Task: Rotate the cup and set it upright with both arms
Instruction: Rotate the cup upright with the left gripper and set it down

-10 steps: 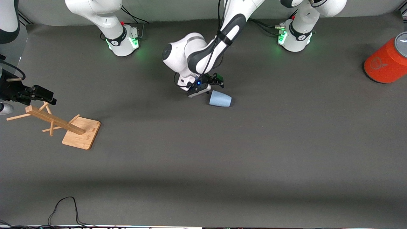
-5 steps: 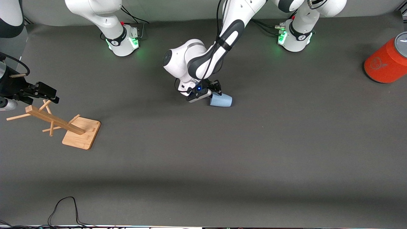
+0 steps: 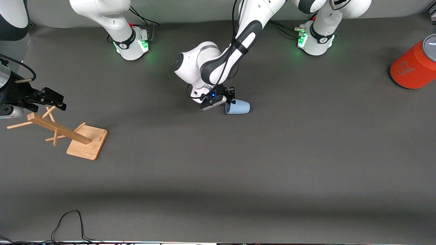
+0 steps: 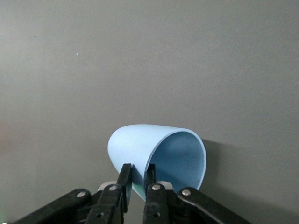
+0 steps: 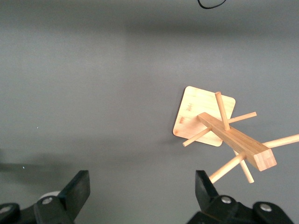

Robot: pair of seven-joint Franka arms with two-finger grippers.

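Observation:
The pale blue cup [image 3: 239,107] lies on its side on the grey table, its mouth toward the right arm's end. My left gripper [image 3: 230,100] is down at the mouth and shut on the cup's rim. In the left wrist view the cup [image 4: 140,142] has its wall pinched in the left gripper [image 4: 137,171], one finger inside and one outside. My right gripper [image 3: 51,99] is open and empty, up over the wooden peg rack [image 3: 64,132] at the right arm's end. In the right wrist view the right gripper [image 5: 142,189] holds nothing.
The peg rack [image 5: 226,127] stands upright with its square base [image 3: 86,144] on the table. A large orange cylinder with a grey top [image 3: 413,66] stands at the left arm's end. A black cable [image 3: 68,221] loops at the table edge nearest the front camera.
My left gripper came down onto the cup's mouth and shut on the rim; the cup shifted slightly. My right gripper drifted a little toward the table's middle.

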